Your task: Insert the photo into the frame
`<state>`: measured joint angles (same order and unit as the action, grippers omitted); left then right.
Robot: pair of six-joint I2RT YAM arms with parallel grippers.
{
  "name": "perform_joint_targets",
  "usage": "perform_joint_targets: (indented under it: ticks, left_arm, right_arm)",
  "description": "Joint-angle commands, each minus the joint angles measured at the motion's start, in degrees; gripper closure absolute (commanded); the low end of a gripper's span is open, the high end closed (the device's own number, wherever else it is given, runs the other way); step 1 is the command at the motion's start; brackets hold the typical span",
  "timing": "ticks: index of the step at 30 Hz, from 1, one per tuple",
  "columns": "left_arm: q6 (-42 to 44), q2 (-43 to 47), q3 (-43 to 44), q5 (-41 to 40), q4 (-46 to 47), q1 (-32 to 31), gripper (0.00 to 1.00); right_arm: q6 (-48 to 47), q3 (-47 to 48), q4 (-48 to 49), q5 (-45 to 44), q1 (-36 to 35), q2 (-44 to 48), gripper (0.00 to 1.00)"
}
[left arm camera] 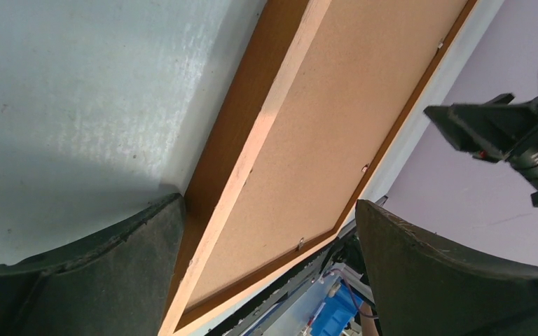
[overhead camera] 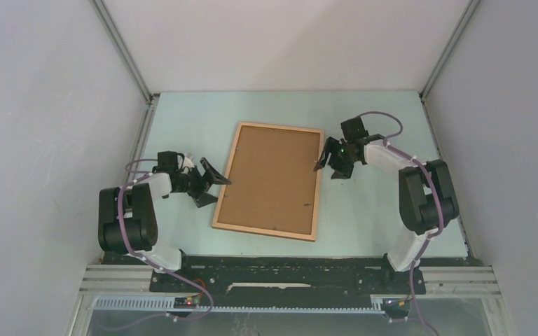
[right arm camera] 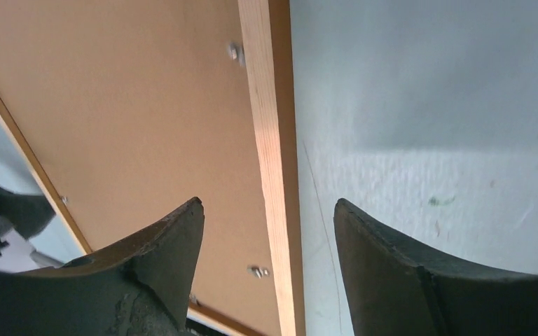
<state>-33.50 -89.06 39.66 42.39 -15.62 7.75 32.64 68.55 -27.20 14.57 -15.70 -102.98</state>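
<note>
The frame (overhead camera: 226, 176) lies back side up in the middle of the table, and its brown backing board (overhead camera: 273, 178) fills it. The photo is not in view. My left gripper (overhead camera: 221, 190) is open and empty at the frame's left rail. In the left wrist view that rail (left arm camera: 252, 140) runs between the open jaws of the left gripper (left arm camera: 270, 203). My right gripper (overhead camera: 326, 171) is open and empty at the frame's right rail. In the right wrist view that rail (right arm camera: 270, 140) sits between the spread jaws of the right gripper (right arm camera: 267, 203).
Small metal clips (right arm camera: 235, 50) sit on the backing board (right arm camera: 133, 105) next to the rail. The pale green table (overhead camera: 378, 224) is walled in by grey panels on three sides. The arms' black base rail (overhead camera: 287, 269) runs along the near edge.
</note>
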Motion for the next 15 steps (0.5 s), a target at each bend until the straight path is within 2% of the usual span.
perform_joint_targets:
  ticks: [1,8,15]
  left_arm:
    - [-0.55,1.63,-1.31,1.32,0.16,-0.53,0.00]
    - [-5.35,-0.14,-4.40,3.14,5.10,-0.39,0.02]
    - [-6.94,-1.04,-5.46,3.57,6.22,-0.11,0.04]
  right_arm:
    - [1.70,-7.22,-1.17,4.98,-1.87,5.60,0.25]
    - [8.41,-12.32,-3.05,2.65,-8.01,8.63,0.28]
    - [25.13,-12.74,-6.97,-8.20,-14.08,7.42,0.31]
